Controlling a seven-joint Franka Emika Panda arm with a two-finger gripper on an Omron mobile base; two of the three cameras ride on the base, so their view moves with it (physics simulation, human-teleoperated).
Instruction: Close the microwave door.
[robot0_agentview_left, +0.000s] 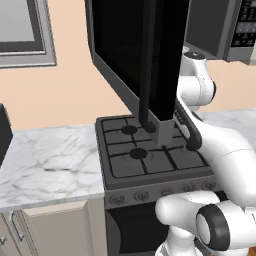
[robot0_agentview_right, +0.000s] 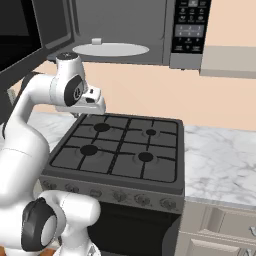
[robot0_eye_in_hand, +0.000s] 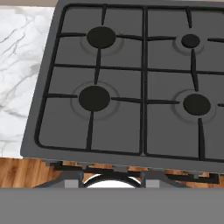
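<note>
Tool (robot0_agentview_right: 96, 102) sits at the end of the white arm, above the back left corner of the stove (robot0_agentview_right: 120, 150), at about 10 o'clock from the stove's middle in the right base view; whether its fingers are apart or together, cannot tell, tips too small and partly hidden. Hand view looks straight down on the stove top (robot0_eye_in_hand: 131, 83): four black burners under black grates, marble surface (robot0_eye_in_hand: 22, 65) at 9 o'clock, wood floor strip at 7 o'clock. Microwave door (robot0_agentview_left: 135, 55) is swung wide open, black glass panel with grey frame jutting out toward the camera in the left base view, long black bar handle (robot0_agentview_left: 146, 65) running down its face, lower end hanging above the stove. Microwave (robot0_agentview_right: 125, 30) mounted above the stove, cavity open with a white round plate (robot0_agentview_right: 111, 49) inside, keypad panel (robot0_agentview_right: 189, 27) at its 3 o'clock side. Marble surface runs on both sides of the stove, cabinet fronts (robot0_agentview_left: 55, 230) below.
</note>
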